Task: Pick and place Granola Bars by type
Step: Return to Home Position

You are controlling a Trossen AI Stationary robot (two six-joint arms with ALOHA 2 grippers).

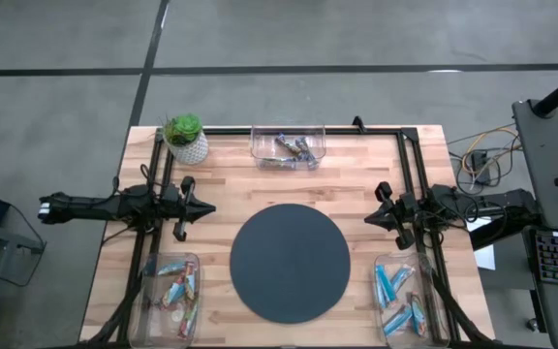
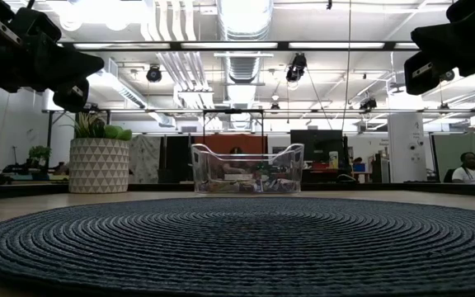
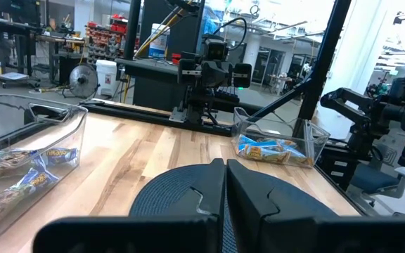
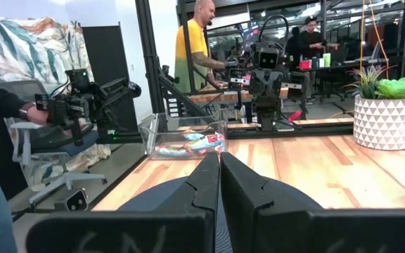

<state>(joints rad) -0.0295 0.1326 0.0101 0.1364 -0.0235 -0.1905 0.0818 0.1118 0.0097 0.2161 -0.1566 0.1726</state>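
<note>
Wood tabletop [image 1: 221, 174] sorted, granola bars [image 1: 177, 291] binned. Jaws pressed together, empty: left arm [image 1: 114, 206] mid-left, right arm [image 1: 473, 206] mid-right. Risk: homing swing clipping plant [image 1: 185, 136] upper left, imo.

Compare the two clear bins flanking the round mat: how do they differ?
The left bin holds mixed bars in red, orange and pale blue wrappers; the right bin holds blue bars, almost all bright blue. The left bin lies on the left arm's side of the dark mat, the right bin on the right arm's side. Both are clear, hold several bars and lie along the same table edge.
</note>
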